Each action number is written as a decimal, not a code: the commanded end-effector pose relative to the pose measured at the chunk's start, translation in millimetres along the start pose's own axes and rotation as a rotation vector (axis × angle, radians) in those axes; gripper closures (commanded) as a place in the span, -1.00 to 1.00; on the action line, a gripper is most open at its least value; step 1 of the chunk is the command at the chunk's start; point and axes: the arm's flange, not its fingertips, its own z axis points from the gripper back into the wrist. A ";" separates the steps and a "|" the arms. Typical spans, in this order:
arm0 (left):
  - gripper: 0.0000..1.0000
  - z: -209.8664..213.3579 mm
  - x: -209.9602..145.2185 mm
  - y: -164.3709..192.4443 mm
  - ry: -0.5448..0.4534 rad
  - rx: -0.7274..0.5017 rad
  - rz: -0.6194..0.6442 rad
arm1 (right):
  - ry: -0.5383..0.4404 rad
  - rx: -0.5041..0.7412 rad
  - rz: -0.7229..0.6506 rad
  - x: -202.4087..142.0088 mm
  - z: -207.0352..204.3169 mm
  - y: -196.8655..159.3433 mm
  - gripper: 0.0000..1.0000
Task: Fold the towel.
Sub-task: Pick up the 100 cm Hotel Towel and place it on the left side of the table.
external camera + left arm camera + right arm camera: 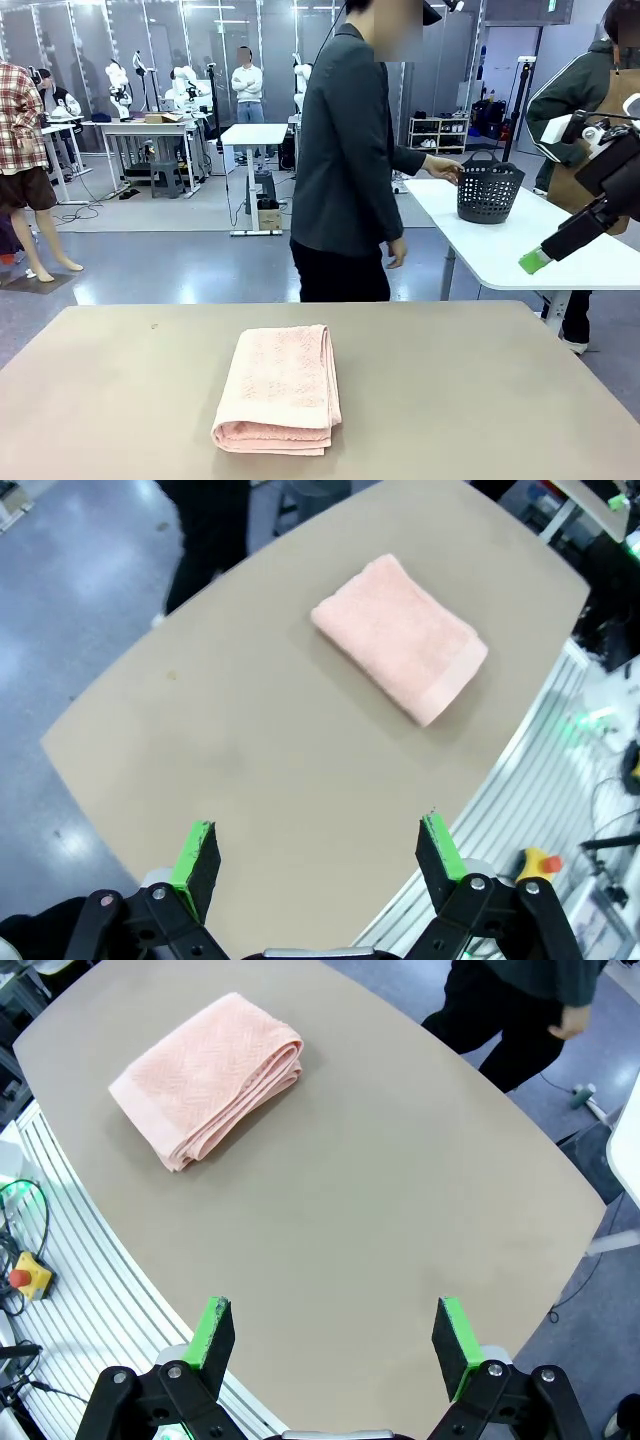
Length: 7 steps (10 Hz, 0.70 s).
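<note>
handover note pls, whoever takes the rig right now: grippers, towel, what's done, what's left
Left gripper: open, holding nothing, raised above the table.
Right gripper: open, holding nothing, also raised above the table.
Light salmon-pink terry towel: lies folded in several layers, a neat rectangle on the beige table, apart from both grippers.
Person in a dark jacket: at the far side, turned away, hand at a dark perforated plastic basket on the white table behind.
Done: the fold looks finished.
Left: apparently nothing; check the edges line up.

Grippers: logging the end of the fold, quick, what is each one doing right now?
Left gripper: open, holding nothing, above the table.
Right gripper: open, holding nothing.
The towel lies folded, untouched.
</note>
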 end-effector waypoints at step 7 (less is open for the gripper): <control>-1.00 -187.4 2.2 25.1 -0.008 -0.342 0.491 | 0.004 -0.007 -0.013 0.2 1.4 1.0 -1.00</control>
